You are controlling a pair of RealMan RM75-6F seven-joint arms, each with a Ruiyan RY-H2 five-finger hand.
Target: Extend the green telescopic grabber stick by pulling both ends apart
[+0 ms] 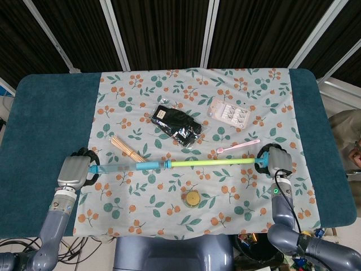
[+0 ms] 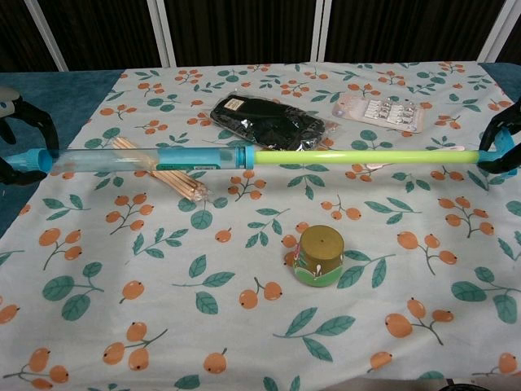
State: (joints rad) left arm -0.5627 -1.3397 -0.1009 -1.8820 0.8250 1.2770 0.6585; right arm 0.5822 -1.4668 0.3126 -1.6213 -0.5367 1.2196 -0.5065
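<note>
The telescopic grabber stick (image 1: 208, 162) (image 2: 358, 155) is held level above the floral cloth, stretching almost from one side to the other. Its left part is a clear blue tube (image 1: 121, 167) (image 2: 138, 160); the right part is a thin green rod. My left hand (image 1: 75, 171) (image 2: 24, 142) grips the blue left end at the cloth's left border. My right hand (image 1: 274, 163) (image 2: 506, 142) grips the blue right end near the right border, partly cut off in the chest view.
Under the tube lies a bundle of wooden sticks (image 1: 128, 150) (image 2: 159, 171). A black packet (image 1: 176, 125) (image 2: 273, 124), a blister card (image 1: 228, 112) (image 2: 381, 111) and a pink spoon (image 1: 238, 145) lie beyond the stick. A small round jar (image 1: 192, 198) (image 2: 319, 254) stands nearer me.
</note>
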